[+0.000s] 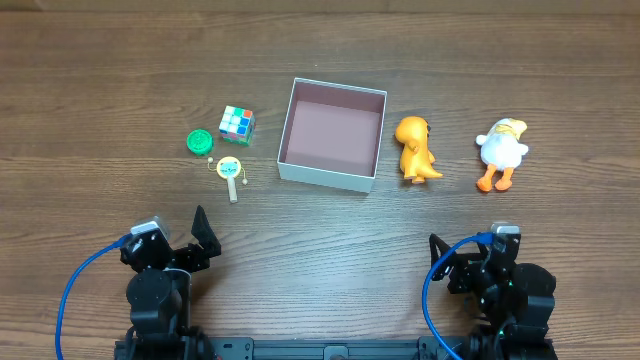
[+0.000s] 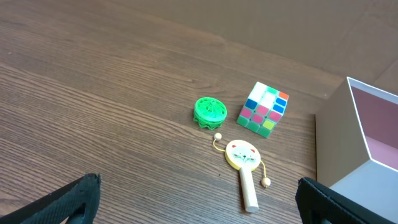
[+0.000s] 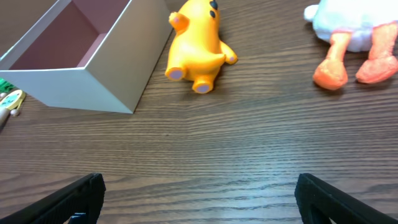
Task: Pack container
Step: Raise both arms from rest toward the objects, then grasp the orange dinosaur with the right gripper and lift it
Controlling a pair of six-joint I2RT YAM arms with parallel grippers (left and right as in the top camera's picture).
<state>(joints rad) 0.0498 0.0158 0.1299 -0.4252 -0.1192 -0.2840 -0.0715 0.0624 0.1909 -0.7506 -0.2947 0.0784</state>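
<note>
Container [image 1: 326,176]: white walls, dusty pink-mauve interior.
Puzzle cube [image 1: 237,124]: grid of square tiles in green, white, blue, pink and orange.
Ridged disc [image 1: 200,142]: solid green.
Hand drum toy [image 1: 231,170]: pale yellow face with a small printed animal face, beige handle, cream beads.
Toy figure [image 1: 414,148]: orange-yellow with mauve soles and dark eyes.
Plush duck [image 1: 500,148]: white body, orange legs and feet, yellow on the head.
Table [image 1: 100,80]: brown, wood-grain pattern.

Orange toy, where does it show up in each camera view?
Overhead: the orange toy lies right of centre, just right of the box.
Left wrist: not in it; the box's wall fills the right edge.
Right wrist: top centre, right of the box's corner.
Shared landmark: the white box with the pink inside.
</note>
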